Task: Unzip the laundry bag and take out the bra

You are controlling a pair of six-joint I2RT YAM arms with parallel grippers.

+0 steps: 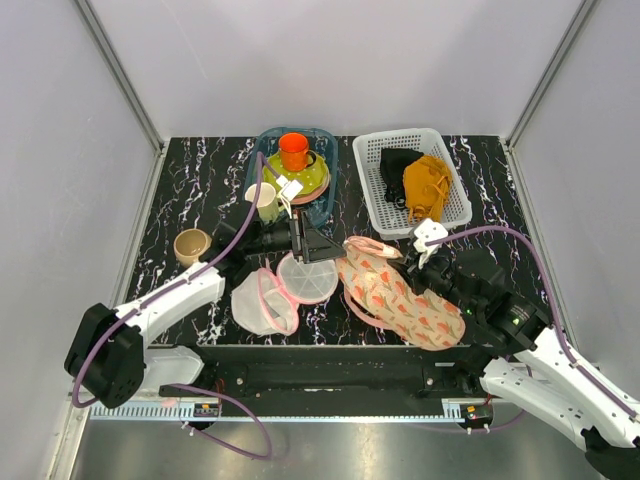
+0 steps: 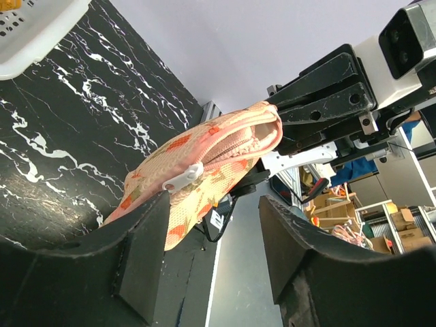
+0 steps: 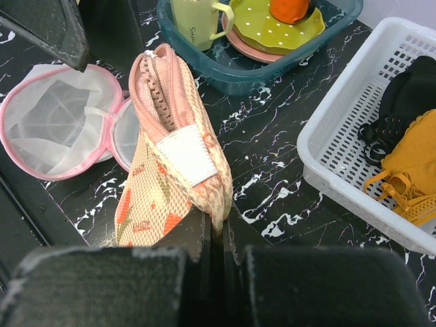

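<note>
The laundry bag (image 1: 400, 292), peach with a red-green print, hangs above the black marbled table in front of the right arm. My right gripper (image 3: 218, 235) is shut on a fold of the bag's (image 3: 160, 187) near edge and holds that end up. At the bag's far end, my left gripper (image 2: 212, 211) stands open with nothing between its fingers. The bag's (image 2: 204, 160) white zip pull (image 2: 182, 178) rests just above the left finger. The pink zip (image 3: 160, 95) runs along the bag's top edge. The bra is hidden.
A round white mesh pouch (image 1: 275, 295) with a pink rim lies open left of the bag. Behind stand a teal bin (image 1: 325, 195) with dishes and an orange cup, and a white basket (image 1: 455, 215) holding black and mustard garments. A beige cup (image 1: 191, 245) stands far left.
</note>
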